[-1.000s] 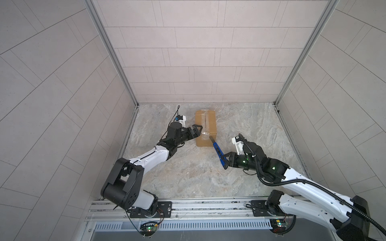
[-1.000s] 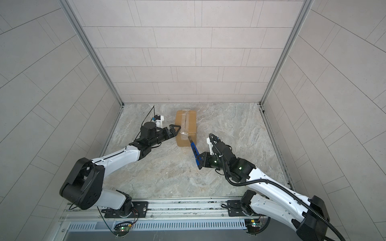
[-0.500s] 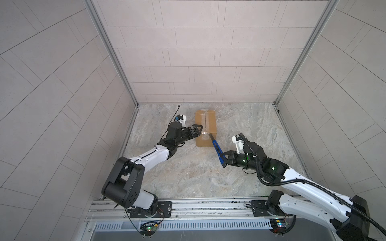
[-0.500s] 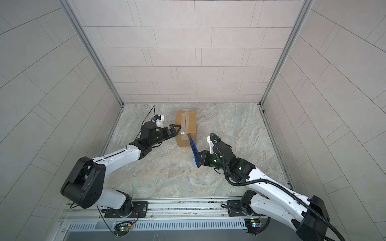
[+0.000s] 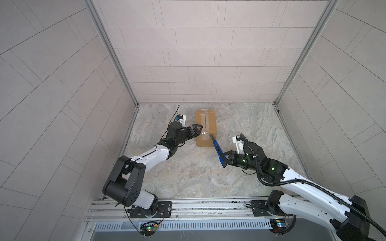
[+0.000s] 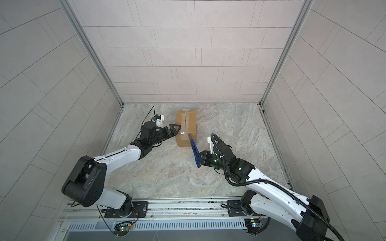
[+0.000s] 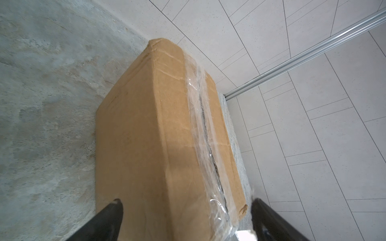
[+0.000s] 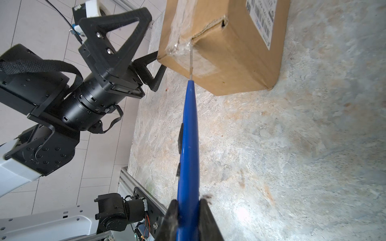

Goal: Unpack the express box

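While the express box [image 5: 205, 127] [image 6: 186, 127] lies flat on the marble-patterned table [image 5: 188, 177] [image 6: 167, 177], it sits toward the back wall [image 5: 198, 62], a little left of the middle, with its long side running toward that wall. Clear tape [image 7: 200, 116] runs along the seam of its top and wraps over the near end, where it is wrinkled and shiny.

At the box's near left corner is the left hand [image 5: 199, 130] [image 6: 178, 131], its fingers spread as wide as they go and holding nothing. In the left wrist view the box [image 7: 156, 146] fills the space between the two fingertips [image 7: 113, 208]. From the right wrist view one finger of the left hand [image 8: 151, 35] stands above the top face and the other ends at the lower corner of the box [image 8: 229, 52]; whether it touches the cardboard I cannot tell.

Closed tight on the rear of a blue utility knife [image 5: 218, 151] [image 6: 194, 151] [image 8: 189, 135] is the right hand [image 5: 225, 158] [image 6: 201, 159] [image 8: 188, 202], near the middle of the table. The knife points at the box's near end, and its thin metal blade [image 8: 191, 62] reaches up to the taped top edge. Beside the blade tip the end flap shows a ragged gap at the corner. A white barcode label [image 8: 267, 20] is stuck on the box's right side.
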Controlling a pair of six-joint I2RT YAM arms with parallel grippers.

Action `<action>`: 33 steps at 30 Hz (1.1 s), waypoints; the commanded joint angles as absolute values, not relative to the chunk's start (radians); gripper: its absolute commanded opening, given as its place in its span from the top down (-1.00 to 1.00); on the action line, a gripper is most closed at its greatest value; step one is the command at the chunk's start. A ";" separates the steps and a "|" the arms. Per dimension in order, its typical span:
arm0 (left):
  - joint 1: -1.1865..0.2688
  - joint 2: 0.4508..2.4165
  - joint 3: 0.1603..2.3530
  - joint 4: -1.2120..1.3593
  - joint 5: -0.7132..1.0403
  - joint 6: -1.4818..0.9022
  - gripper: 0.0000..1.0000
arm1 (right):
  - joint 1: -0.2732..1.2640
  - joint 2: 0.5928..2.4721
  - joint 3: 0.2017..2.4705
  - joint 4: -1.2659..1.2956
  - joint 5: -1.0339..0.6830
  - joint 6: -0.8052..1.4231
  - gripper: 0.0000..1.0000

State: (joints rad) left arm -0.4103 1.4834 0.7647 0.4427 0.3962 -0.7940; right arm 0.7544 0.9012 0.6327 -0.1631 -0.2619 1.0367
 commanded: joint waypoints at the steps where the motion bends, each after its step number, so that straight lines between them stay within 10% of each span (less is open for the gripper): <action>1: -0.403 1.498 0.789 0.474 0.405 -0.796 -0.96 | 0.746 0.878 0.625 -0.118 -0.256 1.069 1.00; 33: -0.398 1.519 0.777 0.501 0.417 -0.810 -0.93 | 0.714 0.848 0.578 -0.050 -0.269 1.132 1.00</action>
